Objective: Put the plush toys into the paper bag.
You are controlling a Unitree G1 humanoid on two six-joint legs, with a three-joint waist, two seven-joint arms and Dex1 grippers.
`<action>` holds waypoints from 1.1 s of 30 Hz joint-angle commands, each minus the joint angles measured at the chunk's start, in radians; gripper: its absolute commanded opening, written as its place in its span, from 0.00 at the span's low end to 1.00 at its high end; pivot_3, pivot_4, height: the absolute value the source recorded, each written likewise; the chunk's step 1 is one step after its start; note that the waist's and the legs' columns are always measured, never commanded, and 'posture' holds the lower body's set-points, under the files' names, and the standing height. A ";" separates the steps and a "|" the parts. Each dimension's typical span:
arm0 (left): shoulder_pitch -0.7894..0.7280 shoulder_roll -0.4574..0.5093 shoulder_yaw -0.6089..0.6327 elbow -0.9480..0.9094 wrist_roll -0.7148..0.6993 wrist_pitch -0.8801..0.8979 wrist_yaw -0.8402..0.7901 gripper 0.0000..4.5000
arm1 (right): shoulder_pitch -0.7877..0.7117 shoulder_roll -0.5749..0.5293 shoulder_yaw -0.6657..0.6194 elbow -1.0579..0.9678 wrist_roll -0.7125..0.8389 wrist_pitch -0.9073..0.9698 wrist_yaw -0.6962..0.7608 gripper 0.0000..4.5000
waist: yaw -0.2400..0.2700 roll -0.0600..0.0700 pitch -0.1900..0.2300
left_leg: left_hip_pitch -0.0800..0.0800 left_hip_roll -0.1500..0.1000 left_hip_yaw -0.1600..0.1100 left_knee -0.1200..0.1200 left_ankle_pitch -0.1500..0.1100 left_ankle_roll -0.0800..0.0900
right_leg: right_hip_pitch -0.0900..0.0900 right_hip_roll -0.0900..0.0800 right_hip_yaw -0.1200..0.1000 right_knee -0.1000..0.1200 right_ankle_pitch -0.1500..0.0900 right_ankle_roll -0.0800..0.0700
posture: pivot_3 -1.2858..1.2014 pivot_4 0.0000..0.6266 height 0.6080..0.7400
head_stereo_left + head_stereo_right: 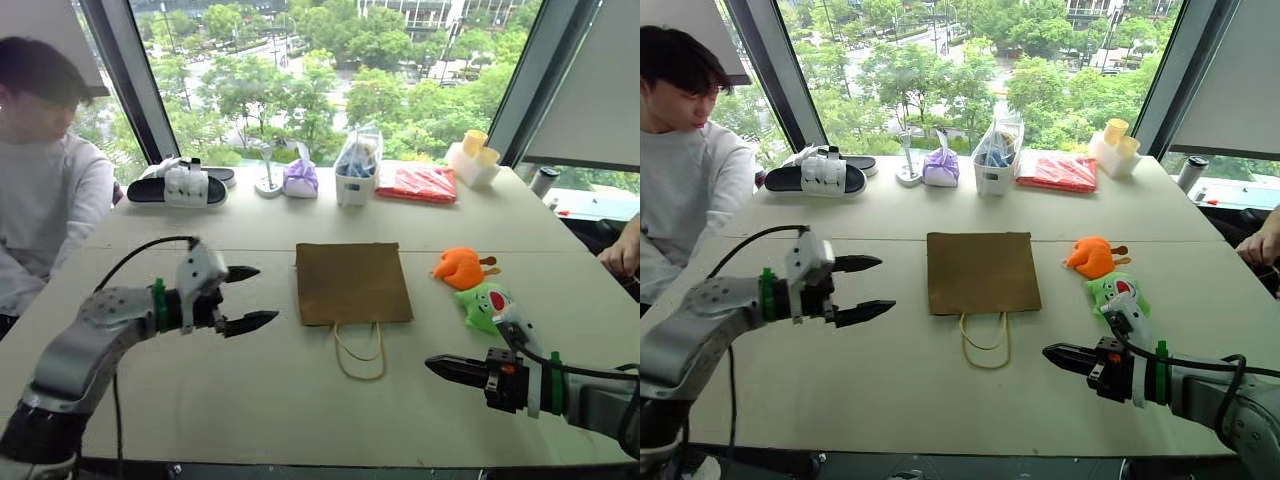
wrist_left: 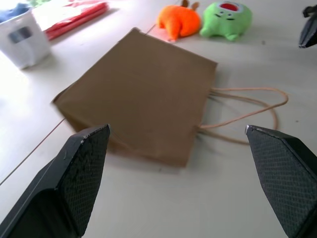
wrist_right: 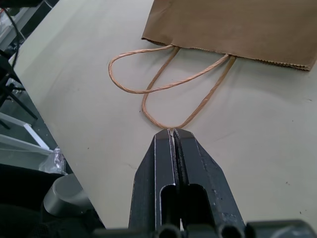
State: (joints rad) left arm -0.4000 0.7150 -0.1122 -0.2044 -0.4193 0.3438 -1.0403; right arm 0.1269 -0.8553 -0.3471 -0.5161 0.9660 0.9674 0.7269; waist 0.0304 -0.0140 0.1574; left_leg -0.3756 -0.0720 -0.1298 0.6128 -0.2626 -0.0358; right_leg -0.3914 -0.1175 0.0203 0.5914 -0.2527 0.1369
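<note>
The brown paper bag (image 1: 352, 283) lies flat in the middle of the table, its cord handles (image 1: 360, 355) toward me. To its right sit the orange plush toy (image 1: 460, 267) and, just nearer, the green plush toy (image 1: 482, 305). My left gripper (image 1: 267, 293) hovers open to the left of the bag, pointing at it, with nothing between its fingers. In the left wrist view the bag (image 2: 143, 94) lies ahead, with both toys beyond it. My right gripper (image 1: 432, 364) is shut and empty, low over the table right of the handles. Its tip (image 3: 173, 131) points at the cord loops (image 3: 163, 84).
A person (image 1: 50, 190) sits at the table's left side, and another person's hand (image 1: 622, 255) rests at the right edge. Along the far edge stand sandals (image 1: 180, 187), a purple bundle (image 1: 300, 178), a clear bag of blue items (image 1: 357, 165), a red packet (image 1: 418, 184) and yellow cups (image 1: 474, 155).
</note>
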 commanded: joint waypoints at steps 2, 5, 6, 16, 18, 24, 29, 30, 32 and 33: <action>-0.074 -0.042 -0.164 0.137 0.192 -0.290 -0.118 0.99 | 0.041 0.047 -0.044 -0.082 0.035 -0.008 -0.058 0.00 | 0.001 -0.001 0.000 | 0.000 0.000 0.001 -0.001 0.000 0.000 | -0.001 0.000 -0.001 0.001 0.000 0.001 | 0.52 0.24 1.00; -0.155 -0.110 -0.269 0.271 0.286 -0.497 -0.203 0.99 | 0.103 0.095 -0.053 -0.138 0.038 -0.015 -0.112 0.00 | 0.015 -0.001 0.000 | -0.001 0.000 0.000 0.000 0.000 0.000 | -0.001 0.001 -0.002 0.002 0.000 0.000 | 0.52 0.24 1.00; -0.174 -0.133 -0.279 0.304 0.294 -0.529 -0.210 0.99 | 0.112 0.106 -0.055 -0.150 0.043 -0.016 -0.127 0.00 | 0.013 -0.001 0.000 | -0.001 0.000 -0.001 0.001 0.000 0.000 | 0.000 0.000 -0.002 0.002 0.000 -0.001 | 0.52 0.24 1.00; -0.283 -0.331 -0.300 0.580 0.342 -0.682 -0.210 0.99 | 0.136 0.161 -0.025 -0.201 0.065 -0.030 -0.225 0.00 | 0.007 -0.002 0.001 | 0.001 0.000 -0.001 0.002 0.000 0.000 | 0.001 0.002 -0.002 0.004 0.001 0.002 | 0.52 0.24 1.00; -0.289 -0.348 -0.283 0.604 0.315 -0.678 -0.231 0.88 | 0.133 0.164 -0.017 -0.199 0.062 -0.034 -0.230 0.00 | 0.007 -0.002 0.001 | 0.001 0.000 -0.001 0.002 0.000 0.000 | 0.001 0.002 -0.003 0.005 0.001 0.002 | 0.52 0.24 1.00; -0.328 -0.385 -0.245 0.697 0.312 -0.688 -0.215 0.25 | 0.089 0.181 0.032 -0.184 0.050 -0.043 -0.247 0.00 | 0.007 -0.002 0.001 | 0.001 0.000 -0.002 0.003 0.000 0.000 | 0.002 0.002 -0.003 0.005 0.002 0.003 | 0.52 0.24 1.00; -0.387 -0.435 -0.195 0.776 0.323 -0.673 -0.119 0.00 | 0.019 0.234 0.109 -0.168 0.011 -0.056 -0.307 0.00 | 0.007 -0.003 0.001 | 0.001 -0.001 -0.003 0.003 0.000 0.000 | 0.002 0.002 -0.003 0.005 0.002 0.004 | 0.52 0.24 1.00; -0.412 -0.450 -0.162 0.787 0.296 -0.613 -0.084 0.00 | -0.015 0.264 0.141 -0.160 -0.024 -0.077 -0.331 0.00 | 0.007 -0.004 0.001 | 0.001 -0.001 -0.003 0.003 0.000 0.000 | 0.002 0.002 -0.003 0.005 0.002 0.005 | 0.52 0.24 1.00; -0.445 -0.470 -0.116 0.790 0.257 -0.511 -0.043 0.00 | -0.063 0.305 0.189 -0.147 -0.077 -0.101 -0.369 0.00 | 0.005 -0.004 0.001 | 0.001 -0.001 -0.003 0.004 0.001 0.000 | 0.001 0.003 -0.003 0.005 0.002 0.005 | 0.52 0.24 1.00; -0.453 -0.477 -0.094 0.774 0.229 -0.455 -0.041 0.00 | -0.081 0.317 0.213 -0.138 -0.110 -0.114 -0.381 0.00 | 0.004 -0.004 0.001 | 0.001 -0.001 -0.003 0.004 0.001 -0.001 | 0.001 0.003 -0.003 0.006 0.003 0.005 | 0.52 0.24 1.00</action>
State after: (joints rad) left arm -0.8221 0.2411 -0.2675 0.6016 -0.1316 -0.1852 -1.1085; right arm 0.0644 -0.5510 -0.1573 -0.6516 0.9005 0.8889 0.3701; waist 0.0348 -0.0179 0.1585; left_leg -0.3747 -0.0729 -0.1335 0.6166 -0.2616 -0.0365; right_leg -0.3900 -0.1143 0.0172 0.5978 -0.2502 0.1419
